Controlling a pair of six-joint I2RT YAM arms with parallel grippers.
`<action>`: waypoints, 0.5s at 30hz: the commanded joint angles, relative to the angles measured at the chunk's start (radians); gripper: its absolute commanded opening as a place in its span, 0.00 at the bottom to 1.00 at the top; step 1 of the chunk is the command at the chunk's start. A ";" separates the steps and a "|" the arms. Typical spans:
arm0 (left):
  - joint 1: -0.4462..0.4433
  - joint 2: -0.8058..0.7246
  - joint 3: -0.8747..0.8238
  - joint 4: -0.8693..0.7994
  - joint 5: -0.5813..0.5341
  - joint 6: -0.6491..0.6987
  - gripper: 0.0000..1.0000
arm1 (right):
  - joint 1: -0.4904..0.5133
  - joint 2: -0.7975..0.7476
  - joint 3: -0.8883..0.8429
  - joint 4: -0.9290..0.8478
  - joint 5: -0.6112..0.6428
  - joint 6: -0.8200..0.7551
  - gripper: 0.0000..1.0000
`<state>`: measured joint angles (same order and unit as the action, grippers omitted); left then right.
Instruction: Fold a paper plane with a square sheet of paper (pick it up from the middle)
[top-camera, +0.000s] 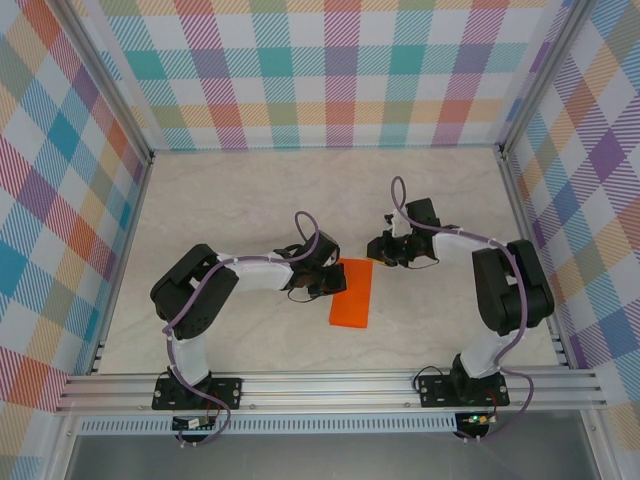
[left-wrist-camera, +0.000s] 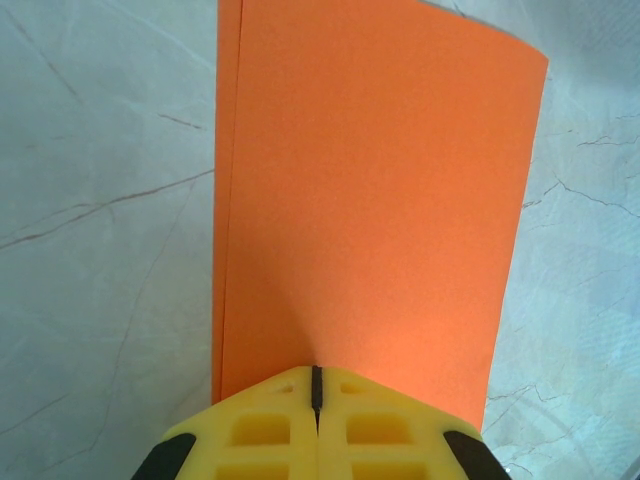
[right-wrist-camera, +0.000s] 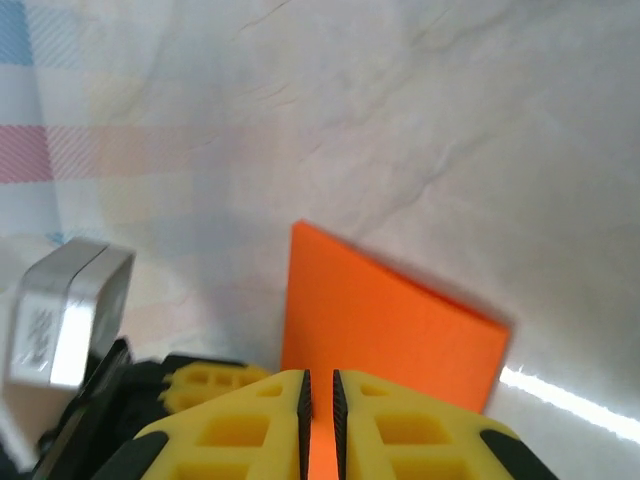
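Note:
The square sheet of paper is bright orange and lies folded into a narrow rectangle mid-table, between the arms. My left gripper sits at its left long edge. In the left wrist view its yellow jaws are shut, and the sheet rises in a faint ridge into the slit, so they pinch its near edge; two layers show along its left side. My right gripper hovers by the sheet's far right corner. Its jaws stand a narrow gap apart, orange showing through the gap, with the sheet stretching beyond.
The tabletop is pale marble-patterned, enclosed by plaid walls at the back and both sides. An aluminium rail runs along the near edge with both arm bases bolted to it. In the right wrist view the left arm's wrist camera block sits at left.

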<state>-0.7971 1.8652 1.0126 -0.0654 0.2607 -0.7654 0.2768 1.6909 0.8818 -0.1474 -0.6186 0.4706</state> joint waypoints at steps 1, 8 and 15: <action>-0.012 0.034 -0.032 -0.146 -0.034 0.011 0.00 | 0.016 -0.041 -0.088 0.013 -0.039 0.038 0.17; -0.012 0.040 -0.032 -0.138 -0.033 0.010 0.00 | 0.116 -0.126 -0.199 0.030 -0.050 0.043 0.18; -0.013 0.045 -0.035 -0.132 -0.028 0.007 0.00 | 0.157 -0.098 -0.265 0.086 -0.015 0.061 0.18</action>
<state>-0.7971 1.8652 1.0126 -0.0647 0.2611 -0.7654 0.4282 1.5745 0.6491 -0.1024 -0.6392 0.5198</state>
